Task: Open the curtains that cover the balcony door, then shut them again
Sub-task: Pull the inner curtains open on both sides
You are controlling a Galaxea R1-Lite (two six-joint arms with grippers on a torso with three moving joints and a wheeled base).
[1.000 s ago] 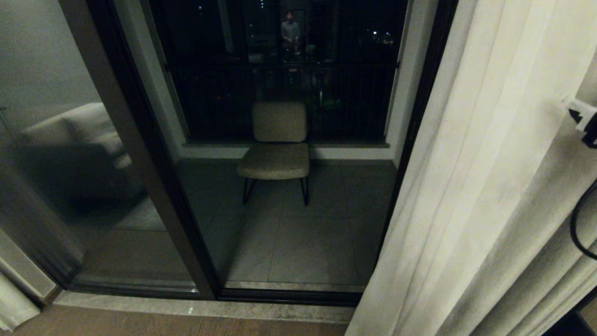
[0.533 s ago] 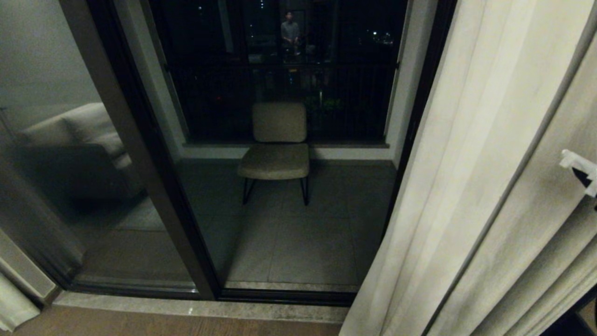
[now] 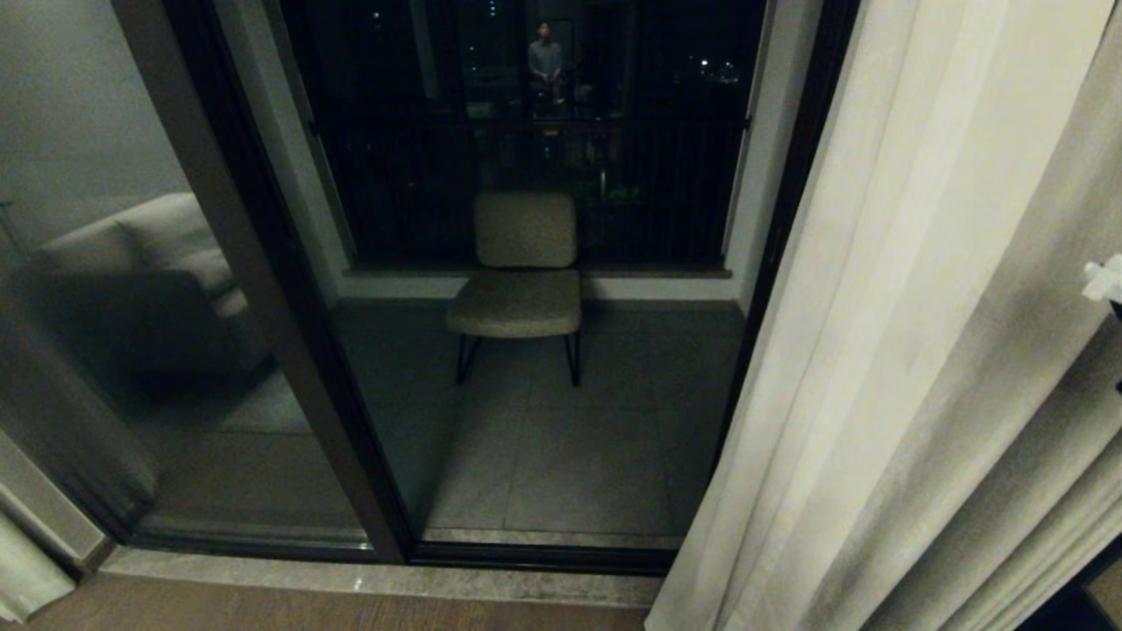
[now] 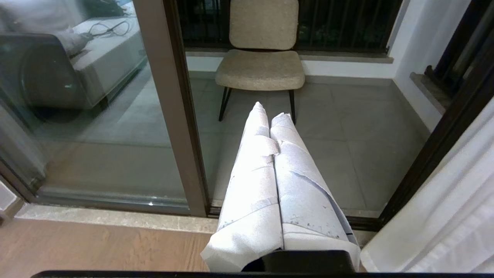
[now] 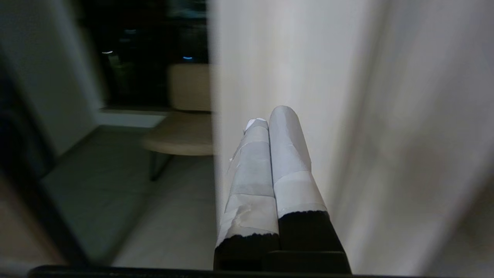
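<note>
1. Door (image 3: 526,289): dark-framed sliding glass, uncovered across the left and centre of the head view. A pale stone threshold (image 3: 377,578) runs along its foot, with wood floor (image 3: 263,609) on the near side.
2. Curtain (image 3: 920,350): cream pleated panel gathered at the right side of the door, hanging from the top of the head view down to the floor. Its inner edge overlaps the right door frame. A small strip of a second panel (image 3: 22,574) shows at the lower left corner.
3. Right gripper (image 3: 1103,282): only its white-taped tip shows at the right edge of the head view, in front of the curtain. In the right wrist view the right gripper (image 5: 268,119) has both taped fingers (image 5: 287,154) pressed together, nothing visible between them. The tips sit just beside the curtain's inner edge; contact with the fabric cannot be confirmed.
4. Left gripper (image 4: 270,110): fingers closed flat against each other, empty, pointing toward the door, well apart from the curtain.
5. Beyond the glass: a beige chair (image 3: 521,280) on the tiled balcony, a dark railing (image 3: 526,175) behind it.
6. A person's reflection (image 3: 545,61) shows in the upper glass; a sofa's reflection (image 3: 149,272) in the left pane.
</note>
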